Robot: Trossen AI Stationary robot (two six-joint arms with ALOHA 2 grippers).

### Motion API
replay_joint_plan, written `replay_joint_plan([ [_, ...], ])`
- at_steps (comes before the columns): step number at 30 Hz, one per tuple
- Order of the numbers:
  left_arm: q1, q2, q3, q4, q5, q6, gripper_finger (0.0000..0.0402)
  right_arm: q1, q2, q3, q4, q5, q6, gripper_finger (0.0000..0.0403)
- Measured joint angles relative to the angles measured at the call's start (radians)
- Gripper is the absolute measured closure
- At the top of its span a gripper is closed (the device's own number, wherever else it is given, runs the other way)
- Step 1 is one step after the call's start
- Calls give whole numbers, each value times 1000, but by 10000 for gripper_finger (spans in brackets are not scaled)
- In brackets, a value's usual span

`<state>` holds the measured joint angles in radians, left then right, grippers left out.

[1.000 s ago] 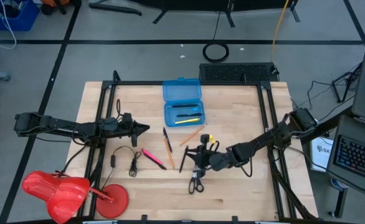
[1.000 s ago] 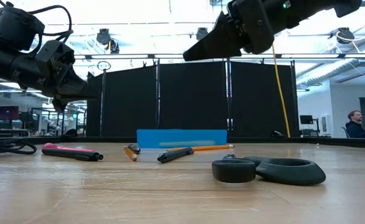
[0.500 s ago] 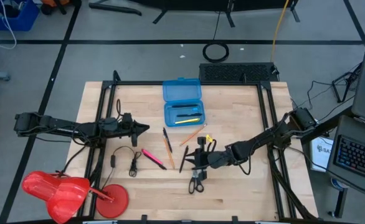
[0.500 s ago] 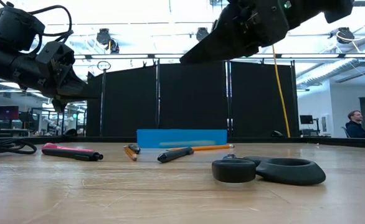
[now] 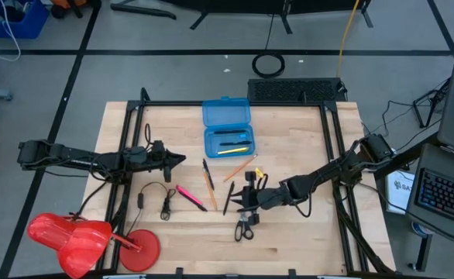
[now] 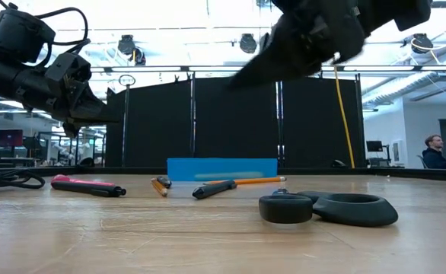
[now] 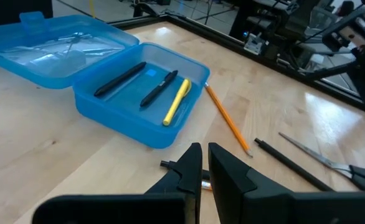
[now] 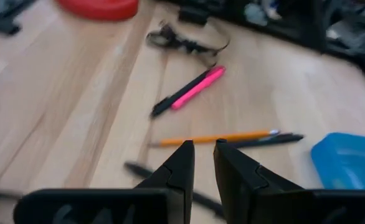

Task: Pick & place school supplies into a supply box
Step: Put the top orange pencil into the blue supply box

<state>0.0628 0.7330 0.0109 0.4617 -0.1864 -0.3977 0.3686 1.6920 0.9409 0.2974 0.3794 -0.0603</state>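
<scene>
A bright blue supply box [image 7: 139, 106] holds two black pens [image 7: 120, 79] and one yellow pen [image 7: 176, 101].

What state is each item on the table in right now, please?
supply box: lid open, two black pens and a yellow one inside.
scissors: flat on the table, untouched.
pink pen: loose on the table.
right gripper: nearly closed, empty, above the pens.
left gripper: nearly closed, empty, off to the side.

arms: mine, two, dark, slim jointed segments | cabling: black loops along left arm [image 5: 80, 159] | fingers [image 8: 176, 171]: matte black, angular wedges | right arm [image 5: 328, 174]: yellow marking near wrist
</scene>
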Motion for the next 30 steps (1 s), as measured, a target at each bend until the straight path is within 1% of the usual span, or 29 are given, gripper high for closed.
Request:
replay_joint_plan([
  [2,0,0,0,0,-4,0,371,-15,0,4,-45,-42,10,348],
  [4,0,0,0,-1,-17,-1,371,-29,1,27,-121,-48,31,348],
  [6,0,0,0,-3,-25,-1,371,-39,1,65,-194,-66,27,348],
  [9,0,0,0,-3,-26,-1,371,-57,1,130,-294,-145,31,348],
  [11,0,0,0,-3,-26,-4,371,-76,1,166,-352,-160,69,348],
  [13,0,0,0,-4,-26,-4,371,-100,1,199,-434,-192,61,348],
  [17,0,0,0,-28,-26,-8,371,-157,1,234,-601,-206,55,348],
  [21,0,0,0,-45,-26,-8,371,-226,1,234,-734,-223,-14,348],
  [24,0,0,0,-45,-26,-8,371,-265,1,234,-766,-231,-79,348],
  [28,0,0,0,-45,-41,-5,371,-326,1,234,-773,-312,-112,348],
  [30,0,0,0,-45,-51,-5,371,-355,1,234,-780,-333,-113,348],
])
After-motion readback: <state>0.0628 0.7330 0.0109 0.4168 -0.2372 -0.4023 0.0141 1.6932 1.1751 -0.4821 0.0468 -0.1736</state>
